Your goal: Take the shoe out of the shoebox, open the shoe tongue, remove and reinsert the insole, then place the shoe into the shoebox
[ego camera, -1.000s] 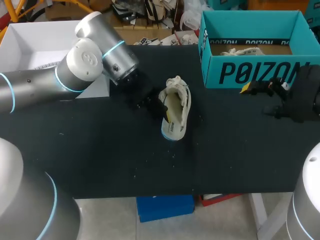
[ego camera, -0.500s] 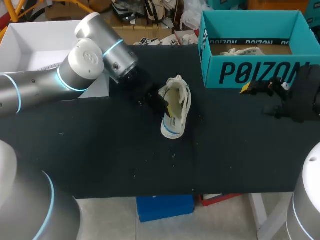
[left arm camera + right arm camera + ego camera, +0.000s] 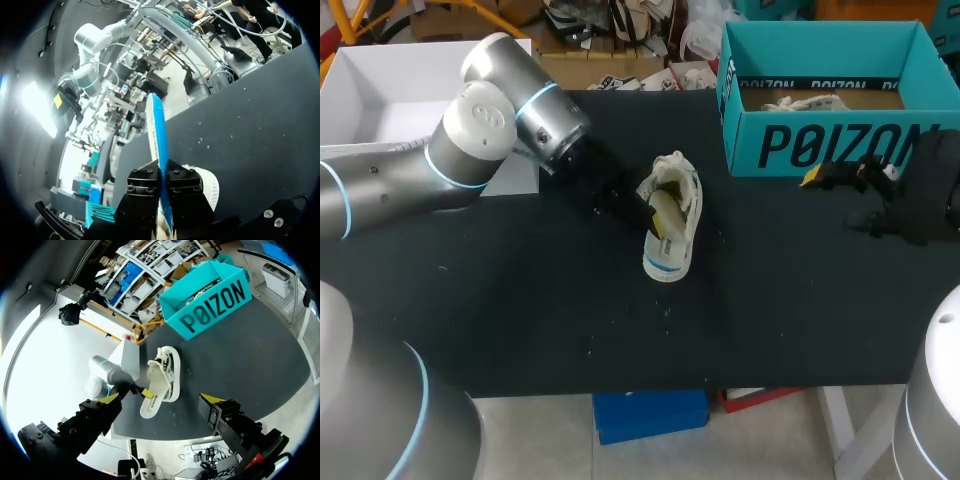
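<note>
**Left end effector clamped on the insole at the shoe; right arm waiting by the shoebox**

Head view: you are looking at the shoe (image 3: 672, 222) lying on the black tabletop (image 3: 520, 300) just right of the frame's centre. Its long axis is running nearly top to bottom, laced end toward the top. The left end effector (image 3: 642, 213) is coming in from the shoe's left flank, touching its opening, where the pale insole (image 3: 661, 209) is showing. The right end effector (image 3: 840, 195) is hanging at the right edge, well apart from the shoe, so the left arm is the nearer one. The teal shoebox (image 3: 820, 145) is standing open at upper right with something pale inside; you cannot tell what. A white box (image 3: 380, 90) is sitting at upper left.

Left wrist view: the fingers are pressing together on the insole (image 3: 158, 145), seen edge-on and rising straight ahead from between them. The shoe's white edge is showing just beside the fingers.

Right wrist view: the right end effector's fingers are standing wide apart, holding nothing. The shoe is lying ahead of them, its long axis pointing toward the shoebox beyond. Judging from this, the coming move is turning on drawing the insole along that axis.
</note>
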`<act>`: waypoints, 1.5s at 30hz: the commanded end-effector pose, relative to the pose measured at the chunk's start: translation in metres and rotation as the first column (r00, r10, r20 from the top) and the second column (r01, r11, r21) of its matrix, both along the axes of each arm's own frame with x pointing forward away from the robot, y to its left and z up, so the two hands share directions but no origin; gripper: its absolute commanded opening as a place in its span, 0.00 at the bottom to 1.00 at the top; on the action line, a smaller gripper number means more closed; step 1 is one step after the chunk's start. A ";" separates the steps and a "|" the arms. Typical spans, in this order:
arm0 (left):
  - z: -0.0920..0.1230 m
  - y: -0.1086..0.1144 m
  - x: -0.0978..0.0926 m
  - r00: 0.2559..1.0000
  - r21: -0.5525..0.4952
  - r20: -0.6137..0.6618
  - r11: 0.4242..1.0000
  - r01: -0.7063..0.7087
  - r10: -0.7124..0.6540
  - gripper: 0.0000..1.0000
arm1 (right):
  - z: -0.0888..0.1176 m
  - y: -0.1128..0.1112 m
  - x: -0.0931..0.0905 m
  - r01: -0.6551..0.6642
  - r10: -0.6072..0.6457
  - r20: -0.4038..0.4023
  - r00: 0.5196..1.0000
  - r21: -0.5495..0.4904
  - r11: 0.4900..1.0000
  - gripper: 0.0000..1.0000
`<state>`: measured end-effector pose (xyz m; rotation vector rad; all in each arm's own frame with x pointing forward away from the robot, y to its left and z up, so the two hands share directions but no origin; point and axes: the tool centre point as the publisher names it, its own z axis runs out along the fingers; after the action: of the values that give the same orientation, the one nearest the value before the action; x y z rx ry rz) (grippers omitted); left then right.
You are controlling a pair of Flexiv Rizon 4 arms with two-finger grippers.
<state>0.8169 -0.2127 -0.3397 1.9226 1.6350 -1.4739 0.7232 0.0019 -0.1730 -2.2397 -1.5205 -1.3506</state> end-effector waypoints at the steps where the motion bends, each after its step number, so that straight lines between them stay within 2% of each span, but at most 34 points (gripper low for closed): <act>1: -0.003 0.006 -0.007 1.000 -0.041 -0.028 0.999 -0.014 0.013 0.00 | 0.000 0.001 0.001 0.002 -0.002 -0.002 1.000 -0.002 1.000 1.00; 8: -0.004 0.005 -0.007 0.999 -0.066 -0.050 0.998 -0.017 0.013 0.00 | 0.000 0.001 0.001 0.002 -0.002 -0.002 1.000 -0.002 1.000 1.00; 24: -0.017 -0.001 0.032 0.999 -0.009 -0.002 0.999 -0.045 0.045 0.00 | 0.000 0.001 0.001 0.002 -0.002 -0.002 1.000 -0.002 1.000 1.00; 34: -0.029 -0.005 0.042 0.997 0.023 0.003 0.997 -0.071 0.071 0.00 | 0.000 0.001 0.001 0.002 -0.002 -0.002 1.000 -0.002 1.000 1.00; 39: -0.027 -0.003 0.040 0.997 0.042 0.019 0.996 -0.076 0.075 0.45 | 0.000 0.001 0.001 0.002 -0.002 -0.002 1.000 -0.002 1.000 1.00; 41: -0.024 -0.001 0.036 0.997 0.047 0.031 0.996 -0.075 0.073 0.71 | 0.000 0.001 0.001 0.002 -0.002 -0.002 1.000 -0.002 1.000 1.00; 42: -0.022 0.001 0.034 0.997 0.046 0.036 0.996 -0.075 0.073 0.76 | 0.000 0.001 0.001 0.002 -0.002 -0.002 1.000 -0.002 1.000 1.00; 45: -0.013 0.007 0.025 0.996 0.039 0.053 0.997 -0.073 0.071 0.78 | 0.000 0.001 0.001 0.002 -0.002 -0.002 1.000 -0.002 1.000 1.00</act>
<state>0.8545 -0.2159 -0.3640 1.8960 1.6999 -1.4001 0.7232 0.0019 -0.1730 -2.2397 -1.5206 -1.3506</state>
